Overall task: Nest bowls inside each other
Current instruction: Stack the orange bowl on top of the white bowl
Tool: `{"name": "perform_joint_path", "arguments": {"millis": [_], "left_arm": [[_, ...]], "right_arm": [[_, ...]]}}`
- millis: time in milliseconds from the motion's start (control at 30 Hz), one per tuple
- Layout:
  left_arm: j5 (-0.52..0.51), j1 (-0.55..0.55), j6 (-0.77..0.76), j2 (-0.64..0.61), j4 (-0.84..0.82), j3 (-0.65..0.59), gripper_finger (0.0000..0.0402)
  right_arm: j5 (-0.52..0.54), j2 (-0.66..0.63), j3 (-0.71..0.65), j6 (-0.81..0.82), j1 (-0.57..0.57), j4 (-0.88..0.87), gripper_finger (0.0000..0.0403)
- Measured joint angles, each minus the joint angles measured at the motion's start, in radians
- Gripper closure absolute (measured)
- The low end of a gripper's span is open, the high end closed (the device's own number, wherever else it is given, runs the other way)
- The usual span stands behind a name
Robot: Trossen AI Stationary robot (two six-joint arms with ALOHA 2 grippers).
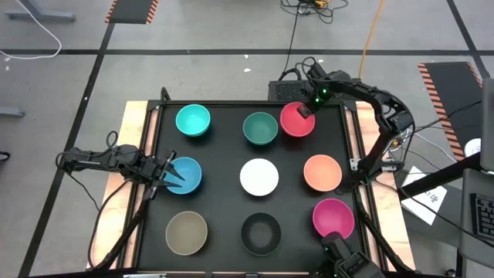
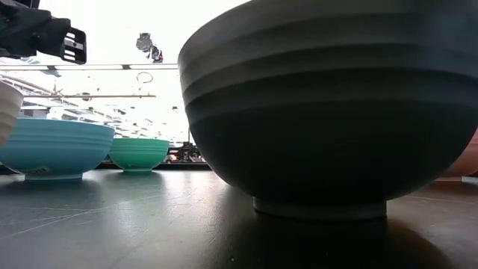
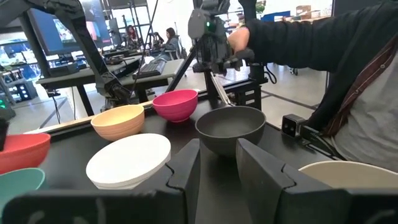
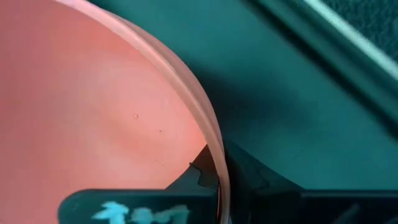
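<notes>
Nine bowls stand in three rows on the black table. The far row holds turquoise (image 1: 193, 120), dark green (image 1: 260, 128) and red-pink (image 1: 297, 120). The middle row is blue (image 1: 185, 174), white (image 1: 258, 177) and orange (image 1: 322, 172). Tan (image 1: 187, 232), black (image 1: 261, 233) and magenta (image 1: 333, 218) make the near row. My left gripper (image 1: 167, 174) is open and hovers over the blue bowl's left side; the low view shows it (image 2: 45, 33) above that bowl (image 2: 52, 149). My right gripper (image 1: 305, 110) is shut on the red-pink bowl, which sits close to the dark green one. My right gripper holds the red-pink bowl by its rim (image 4: 214, 149) on the far right side. One finger (image 4: 202, 171) is inside the bowl and the other (image 4: 255, 180) outside, coming from above. Whether the bowl is lifted off the table I cannot tell.
Wooden strips (image 1: 131, 154) border the black table on its left and right. A person's dark sleeve (image 3: 311, 37) shows beyond the table in the left wrist view. Narrow gaps of bare table separate the bowls. Cables and a dark box (image 1: 282, 89) lie past the far edge.
</notes>
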Motion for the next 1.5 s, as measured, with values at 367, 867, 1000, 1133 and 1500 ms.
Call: {"name": "perform_joint_path", "arguments": {"millis": [367, 867, 1000, 1133, 1500], "left_arm": [[0.0, 0.0, 0.007, 0.0, 0.011, 0.0, 0.0293], [-0.027, 0.0, 0.089, 0.0, 0.048, 0.0, 0.0293], [-0.061, 0.0, 0.066, 0.0, 0.047, 0.0, 0.0293], [-0.099, 0.0, 0.062, 0.0, 0.047, 0.0, 0.0293], [-0.217, 0.0, 0.046, 0.0, 0.053, 0.0, 0.0293]], "right_arm": [[-0.053, -0.113, 0.097, -0.003, 0.068, -0.037, 0.0402], [-0.159, -0.22, 0.098, 0.052, 0.238, 0.0, 0.0403], [-0.158, -0.221, 0.098, 0.084, 0.296, 0.003, 0.0403], [-0.159, -0.221, 0.098, 0.103, 0.351, 0.007, 0.0403], [-0.16, -0.221, 0.098, 0.129, 0.486, 0.055, 0.0403]]}}
